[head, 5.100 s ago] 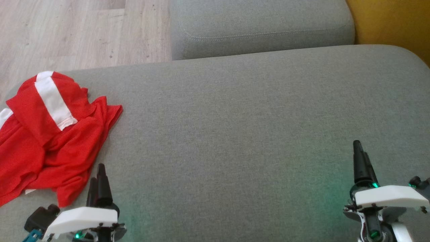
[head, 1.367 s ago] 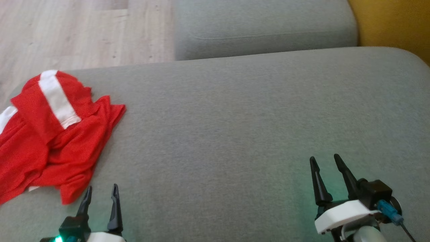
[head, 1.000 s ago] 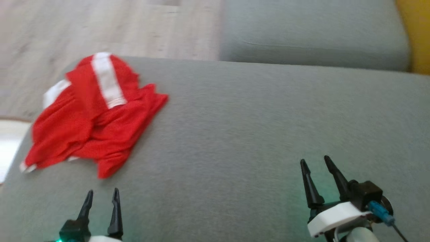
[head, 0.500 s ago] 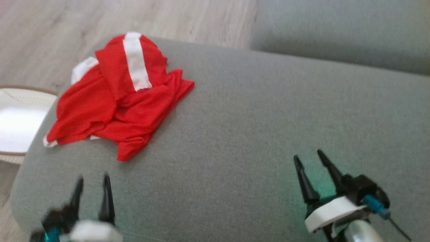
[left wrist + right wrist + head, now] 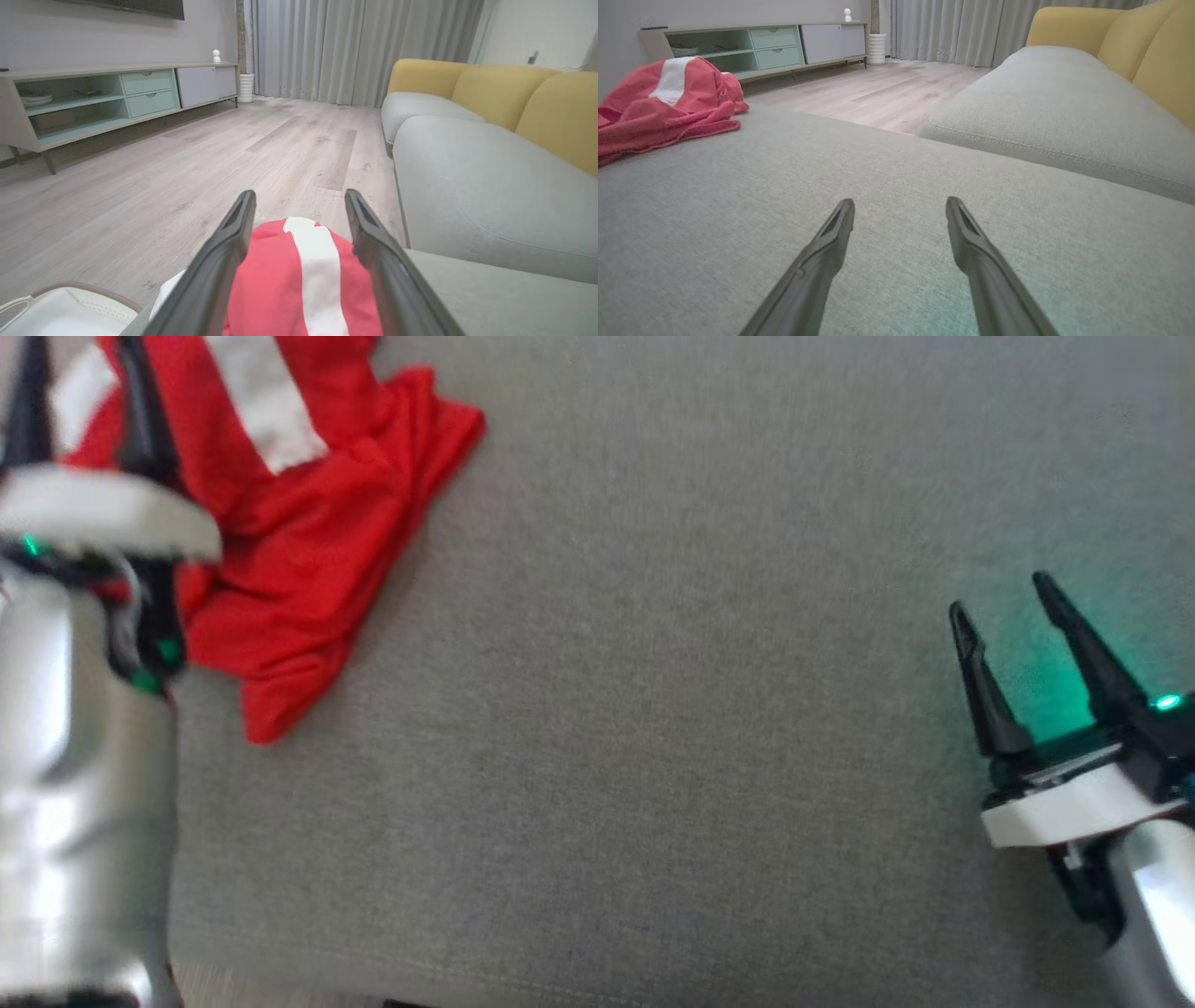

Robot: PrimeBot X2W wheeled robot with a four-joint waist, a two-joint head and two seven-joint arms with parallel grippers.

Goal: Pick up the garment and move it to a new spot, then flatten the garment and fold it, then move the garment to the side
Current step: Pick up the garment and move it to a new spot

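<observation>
You're on step 1, the pick-up. The crumpled red jersey [image 5: 308, 513] lies at 11 o'clock on the grey sofa seat [image 5: 653, 709], not yet gripped. L gripper [image 5: 300, 196] hangs over it, jaws wide, empty. R gripper [image 5: 999, 597] is at 4 o'clock, jaws wide, holding nothing. Next, I'd say: lower L and pinch a fold.
</observation>
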